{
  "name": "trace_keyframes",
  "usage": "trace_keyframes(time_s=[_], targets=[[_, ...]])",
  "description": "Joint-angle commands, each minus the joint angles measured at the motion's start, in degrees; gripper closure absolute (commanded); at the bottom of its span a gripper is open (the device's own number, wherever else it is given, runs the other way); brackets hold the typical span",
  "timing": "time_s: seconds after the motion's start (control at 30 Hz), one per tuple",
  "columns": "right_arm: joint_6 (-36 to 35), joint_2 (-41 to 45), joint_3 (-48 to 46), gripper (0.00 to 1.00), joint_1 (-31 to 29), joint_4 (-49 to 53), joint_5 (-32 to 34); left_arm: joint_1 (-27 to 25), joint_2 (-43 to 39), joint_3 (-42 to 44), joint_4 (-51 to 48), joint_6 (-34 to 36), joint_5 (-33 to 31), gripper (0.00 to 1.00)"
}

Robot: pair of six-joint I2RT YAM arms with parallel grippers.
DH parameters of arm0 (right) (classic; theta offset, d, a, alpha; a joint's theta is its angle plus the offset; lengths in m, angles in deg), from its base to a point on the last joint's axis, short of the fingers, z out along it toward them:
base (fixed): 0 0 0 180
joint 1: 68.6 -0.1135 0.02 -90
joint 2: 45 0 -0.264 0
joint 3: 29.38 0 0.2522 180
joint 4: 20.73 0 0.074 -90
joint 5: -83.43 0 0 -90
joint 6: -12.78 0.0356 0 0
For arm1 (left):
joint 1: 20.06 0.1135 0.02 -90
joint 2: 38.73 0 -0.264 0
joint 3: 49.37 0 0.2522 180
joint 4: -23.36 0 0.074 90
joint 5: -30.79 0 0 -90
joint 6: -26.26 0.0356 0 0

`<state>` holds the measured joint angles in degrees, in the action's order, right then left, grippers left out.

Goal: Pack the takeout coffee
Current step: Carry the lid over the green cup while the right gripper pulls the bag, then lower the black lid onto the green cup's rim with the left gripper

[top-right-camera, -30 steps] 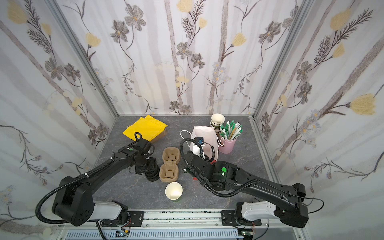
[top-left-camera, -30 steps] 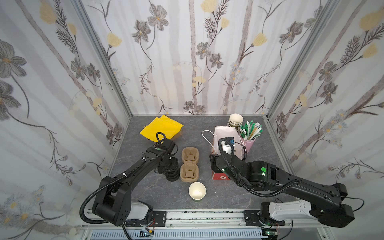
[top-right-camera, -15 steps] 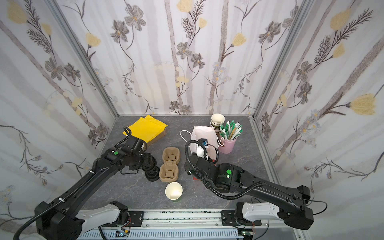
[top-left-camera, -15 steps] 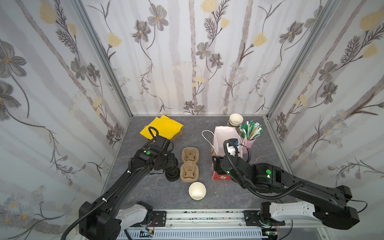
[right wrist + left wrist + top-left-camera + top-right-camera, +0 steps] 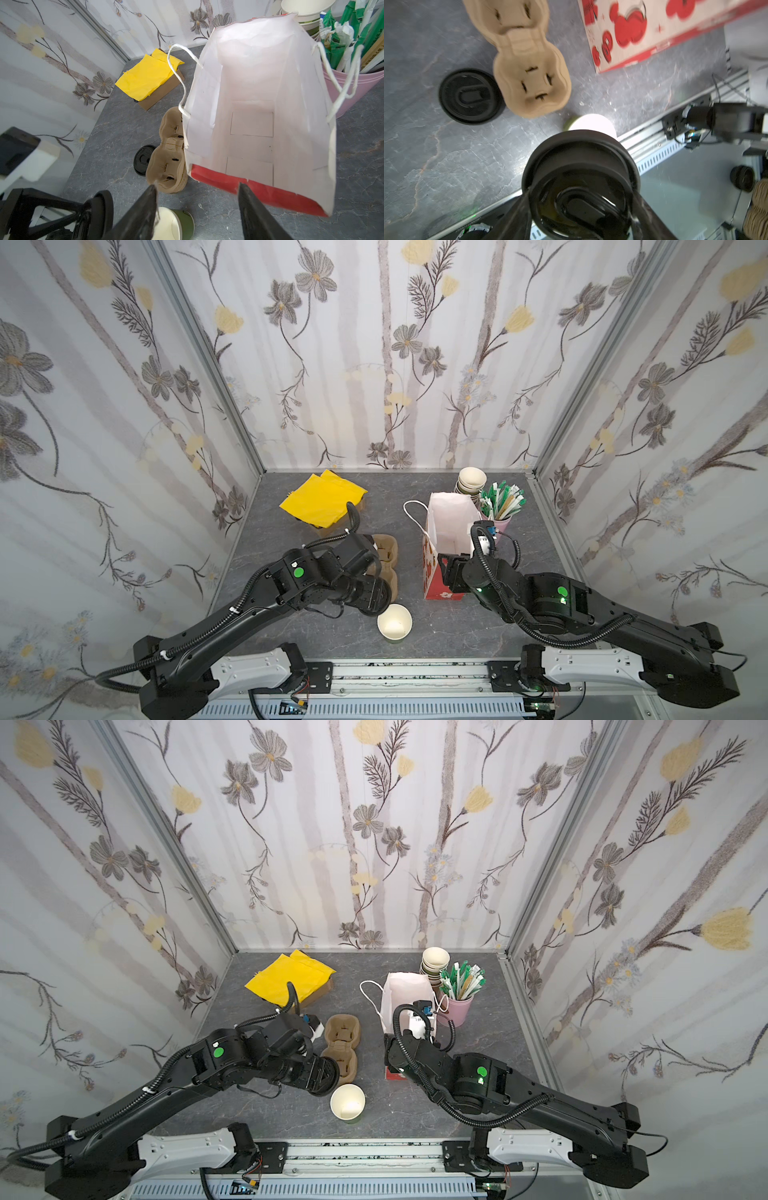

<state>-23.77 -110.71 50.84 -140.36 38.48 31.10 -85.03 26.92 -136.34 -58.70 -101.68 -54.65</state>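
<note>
The takeout coffee cup point(image 5: 394, 621) point(image 5: 347, 1101) is a small green-sided paper cup with a cream inside. It stands lidless near the table's front edge. My left gripper point(image 5: 580, 191) point(image 5: 376, 597) is shut on a black sip lid point(image 5: 579, 158). It holds the lid on edge just left of the cup point(image 5: 591, 124) and above its rim. My right gripper point(image 5: 197, 186) point(image 5: 446, 572) hangs open at the near red rim of the white paper bag point(image 5: 259, 83) point(image 5: 451, 514). Nothing lies in the upright, open bag.
A brown two-cup carrier point(image 5: 384, 560) point(image 5: 527, 62) lies between the arms, with a short pile of black lids point(image 5: 471, 96) point(image 5: 143, 159) beside it. Yellow napkins point(image 5: 322, 497) lie at the back left. Stacked cups point(image 5: 471, 481) and a pink holder of stirrers point(image 5: 500, 506) stand behind the bag.
My left arm has lifted a lid off the pile beside the carrier and swung it forward and right, close to the open cup. The right gripper has stayed at the bag.
</note>
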Motion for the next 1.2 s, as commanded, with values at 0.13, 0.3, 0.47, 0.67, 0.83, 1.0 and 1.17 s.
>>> trace_keyframes(time_s=[0.13,0.3,0.47,0.67,0.83,1.0,1.17], targets=[[1.15,4.43,-1.9,0.38,0.0,5.04,3.05,-9.68,8.94,-4.16,-4.39,-2.11,-5.12,0.35],[1.31,7.75,-2.75,0.38,0.01,7.32,4.72,-9.83,15.01,-5.89,-3.96,1.91,-6.78,0.34],[1.22,9.32,-1.43,0.37,0.1,10.21,7.15,-9.86,18.42,-5.31,-3.89,4.94,-8.45,0.33],[1.74,9.75,-1.85,0.37,0.09,10.71,6.74,-9.85,19.39,-5.55,-2.62,5.53,-8.82,0.31],[1.92,9.38,-1.94,0.37,0.06,10.47,6.45,-9.83,20.17,-4.76,-1.87,6.04,-8.86,0.3],[2.05,9.46,-2.12,0.37,0.11,10.18,6.28,-9.83,20.43,-4.5,-0.06,6.47,-8.56,0.29],[2.32,9.7,-1.86,0.37,0.05,10.18,6.16,-9.82,20.24,-2.96,1.98,6.09,-8.36,0.29]])
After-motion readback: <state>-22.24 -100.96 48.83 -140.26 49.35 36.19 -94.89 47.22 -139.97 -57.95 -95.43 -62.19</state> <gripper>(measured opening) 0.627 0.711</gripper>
